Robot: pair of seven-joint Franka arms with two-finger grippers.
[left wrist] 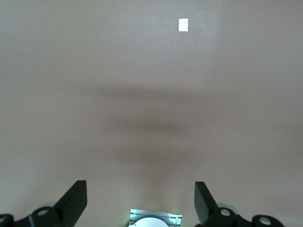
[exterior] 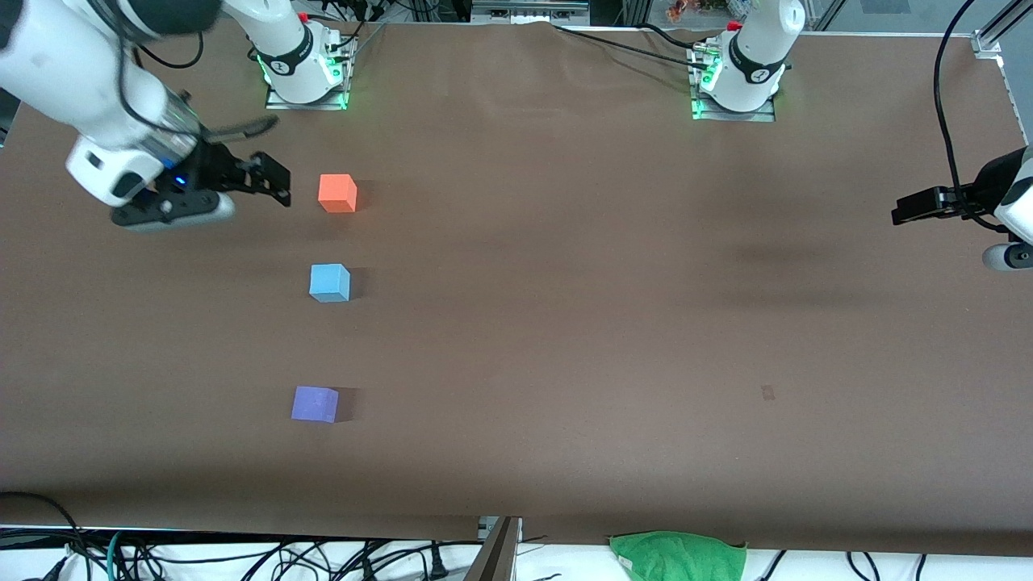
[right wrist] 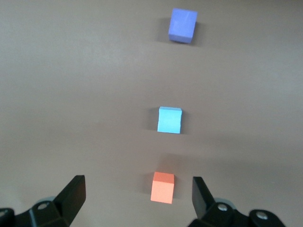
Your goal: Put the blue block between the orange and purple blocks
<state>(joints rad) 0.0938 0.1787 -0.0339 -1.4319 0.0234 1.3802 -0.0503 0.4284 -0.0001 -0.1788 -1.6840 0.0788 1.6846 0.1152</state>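
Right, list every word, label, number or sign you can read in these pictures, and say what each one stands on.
None can be read.
Small sky-blue foam cube: plain faces.
Bright orange matte cube: plain faces.
Violet-purple matte cube: plain faces.
Round marks on the white arm bases: too small to read.
Small white patch on the brown table: no text visible.

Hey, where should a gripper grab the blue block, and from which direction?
Probably from straight above, fingers closing on two opposite side faces of the blue block. It sits flat and apart from the orange block and purple block, so its sides are free. The open right gripper is closest.
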